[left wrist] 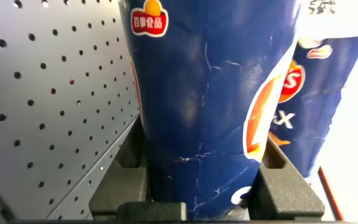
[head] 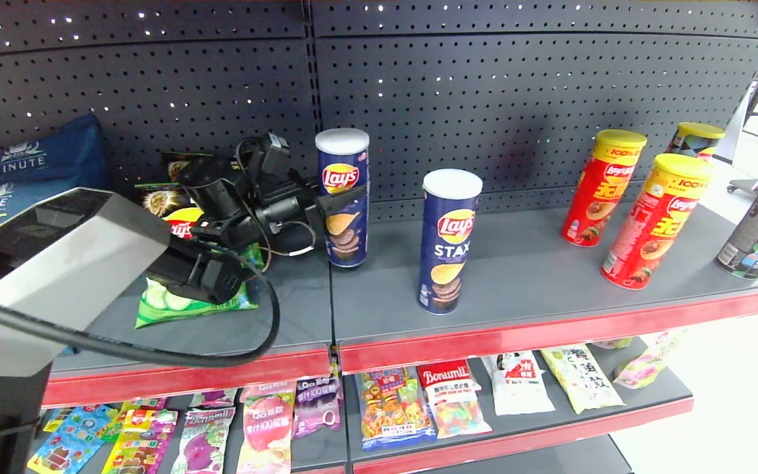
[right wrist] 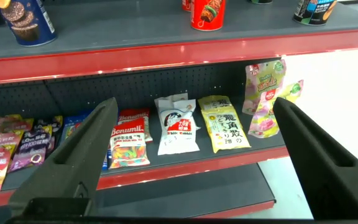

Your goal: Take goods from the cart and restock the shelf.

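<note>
Left gripper (left wrist: 204, 152): squeezes the back blue can (head: 342, 164).
Right gripper (right wrist: 194, 106): wide open.
Nearby: second blue can (head: 448, 243), green bag (head: 168, 309), red cans (head: 601, 191).

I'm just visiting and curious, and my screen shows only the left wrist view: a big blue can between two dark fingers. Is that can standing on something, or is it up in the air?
Observer: It is standing. The left hand grips the rear blue can, which is upright on the top shelf.
Operator: And the other hand, is it carrying anything?
Observer: No. The right hand is open and empty, facing snack bags on the lower shelf.
</note>
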You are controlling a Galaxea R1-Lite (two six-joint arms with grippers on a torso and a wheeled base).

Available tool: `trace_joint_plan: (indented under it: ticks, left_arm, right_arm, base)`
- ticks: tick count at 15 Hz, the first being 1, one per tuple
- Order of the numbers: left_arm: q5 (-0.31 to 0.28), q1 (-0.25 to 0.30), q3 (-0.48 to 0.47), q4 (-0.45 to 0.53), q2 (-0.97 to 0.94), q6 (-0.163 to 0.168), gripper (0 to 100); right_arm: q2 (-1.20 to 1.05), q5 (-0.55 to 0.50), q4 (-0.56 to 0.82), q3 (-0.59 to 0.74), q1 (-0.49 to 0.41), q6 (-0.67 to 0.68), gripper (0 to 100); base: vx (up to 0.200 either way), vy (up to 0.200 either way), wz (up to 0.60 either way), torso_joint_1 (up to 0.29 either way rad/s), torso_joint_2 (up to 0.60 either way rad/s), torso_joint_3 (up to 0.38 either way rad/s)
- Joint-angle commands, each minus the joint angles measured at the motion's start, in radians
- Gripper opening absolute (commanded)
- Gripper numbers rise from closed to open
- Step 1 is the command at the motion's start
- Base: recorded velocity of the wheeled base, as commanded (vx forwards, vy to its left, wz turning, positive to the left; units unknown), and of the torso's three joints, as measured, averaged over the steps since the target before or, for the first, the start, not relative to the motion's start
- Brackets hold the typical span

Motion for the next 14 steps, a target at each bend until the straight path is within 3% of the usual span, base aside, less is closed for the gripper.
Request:
trace_joint_plan:
  ticks: [1,3,5,9,11,14]
  left_arm:
    - [0.001,-0.002,-0.047,-0.007,0.057,-0.003,0]
    - [0.001,-0.001,-0.086,-0.01,0.082,-0.004,0]
    - [0.001,0.006,-0.086,-0.01,0.083,-0.023,0]
    - [0.001,-0.008,-0.088,-0.01,0.062,-0.024,0]
    - [0.001,-0.001,-0.068,-0.007,0.036,-0.024,0]
    - [0.001,0.032,0.033,0.012,-0.061,-0.026,0]
  right_arm:
    - [0.0,0.0,0.002,0.0,0.0,0.0,100]
    - [0.0,0.0,0.0,0.0,0.0,0.0,100]
    - [0.0,0.0,0.0,0.0,0.0,0.0,100]
    - [0.0,0.0,0.0,0.0,0.0,0.0,100]
    - [0.0,0.0,0.0,0.0,0.0,0.0,100]
    - [0.0,0.0,0.0,0.0,0.0,0.0,100]
  base:
    - [0.0,0.0,0.0,0.0,0.0,0.0]
    - [0.0,0.0,0.0,0.0,0.0,0.0]
    - [0.0,0.0,0.0,0.0,0.0,0.0]
    - [0.0,0.0,0.0,0.0,0.0,0.0]
    - [0.0,0.0,0.0,0.0,0.0,0.0]
    - [0.0,0.0,0.0,0.0,0.0,0.0]
